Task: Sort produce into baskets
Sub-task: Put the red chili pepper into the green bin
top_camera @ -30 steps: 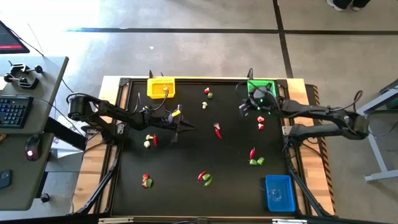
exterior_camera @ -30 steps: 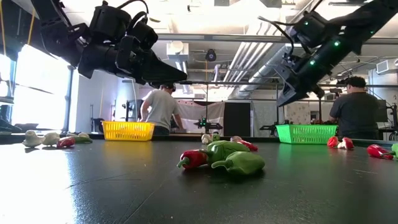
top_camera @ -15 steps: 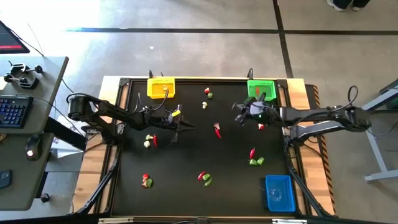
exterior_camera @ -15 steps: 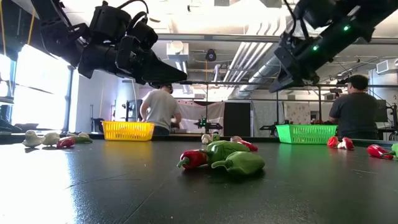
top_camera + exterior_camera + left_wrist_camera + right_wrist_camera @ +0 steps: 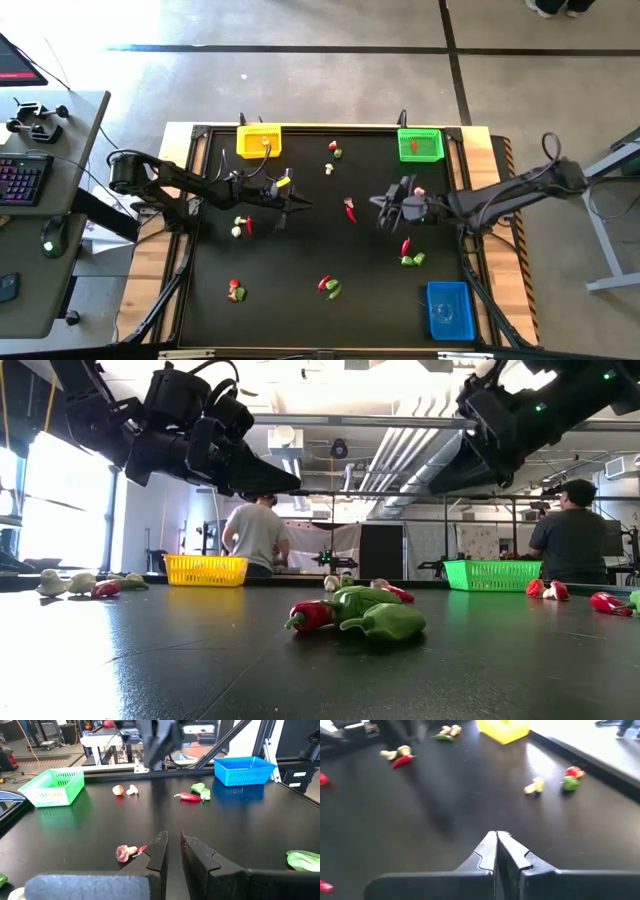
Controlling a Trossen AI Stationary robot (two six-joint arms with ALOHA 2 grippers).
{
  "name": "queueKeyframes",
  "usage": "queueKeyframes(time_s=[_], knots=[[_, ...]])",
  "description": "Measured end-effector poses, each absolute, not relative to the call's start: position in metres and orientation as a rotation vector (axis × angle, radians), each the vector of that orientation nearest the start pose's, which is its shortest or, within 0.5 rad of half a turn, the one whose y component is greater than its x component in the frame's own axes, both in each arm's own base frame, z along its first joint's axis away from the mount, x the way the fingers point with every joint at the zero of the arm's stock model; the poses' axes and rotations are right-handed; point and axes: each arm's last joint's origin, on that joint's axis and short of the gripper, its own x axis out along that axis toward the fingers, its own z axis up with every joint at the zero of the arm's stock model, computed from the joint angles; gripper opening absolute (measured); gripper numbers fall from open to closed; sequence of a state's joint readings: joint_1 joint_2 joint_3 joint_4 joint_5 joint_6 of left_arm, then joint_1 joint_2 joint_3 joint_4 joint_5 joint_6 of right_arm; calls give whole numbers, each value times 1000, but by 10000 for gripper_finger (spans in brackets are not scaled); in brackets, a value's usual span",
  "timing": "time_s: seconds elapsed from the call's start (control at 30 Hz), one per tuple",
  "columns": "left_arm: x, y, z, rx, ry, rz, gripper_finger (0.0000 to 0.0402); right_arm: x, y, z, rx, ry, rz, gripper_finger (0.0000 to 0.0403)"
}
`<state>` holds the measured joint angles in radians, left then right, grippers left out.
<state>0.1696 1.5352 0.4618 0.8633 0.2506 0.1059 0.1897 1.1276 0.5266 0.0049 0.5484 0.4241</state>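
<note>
We seem to be between picks: the right gripper (image 5: 385, 212), fingers shut and empty, hangs just beside the red chilli (image 5: 350, 211), well apart from the green basket (image 5: 420, 144), and must open and descend, while the left gripper (image 5: 296, 203), fingers slightly parted and empty, waits opposite.

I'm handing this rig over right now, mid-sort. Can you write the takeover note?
Left gripper: slightly open, empty, raised over the table's left-middle.
Right gripper: shut, empty, raised over the right-middle.
Baskets: yellow basket and green basket at the far edge, blue basket at the near right corner.
Done: something red lies in the green basket; other contents unclear.
Left: produce scattered in small clusters, for instance a red chilli mid-table and a red-and-green pair near the front.
</note>
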Motion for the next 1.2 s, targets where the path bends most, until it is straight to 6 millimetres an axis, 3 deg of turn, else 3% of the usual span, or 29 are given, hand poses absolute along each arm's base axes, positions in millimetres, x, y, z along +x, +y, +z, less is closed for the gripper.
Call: queueKeyframes(time_s=[0.2,0.53,0.67,0.9,1.2], knots=[[271,38,160,61,204,-95,35,235,44,180,238,484,-423,40],[271,38,160,61,203,-95,35,266,58,147,173,514,-539,176],[271,39,160,62,203,-95,35,283,60,136,145,539,-586,211],[271,38,160,60,206,-95,35,301,61,124,158,537,-711,212],[271,38,160,61,206,-95,35,300,52,101,329,621,-784,171]])
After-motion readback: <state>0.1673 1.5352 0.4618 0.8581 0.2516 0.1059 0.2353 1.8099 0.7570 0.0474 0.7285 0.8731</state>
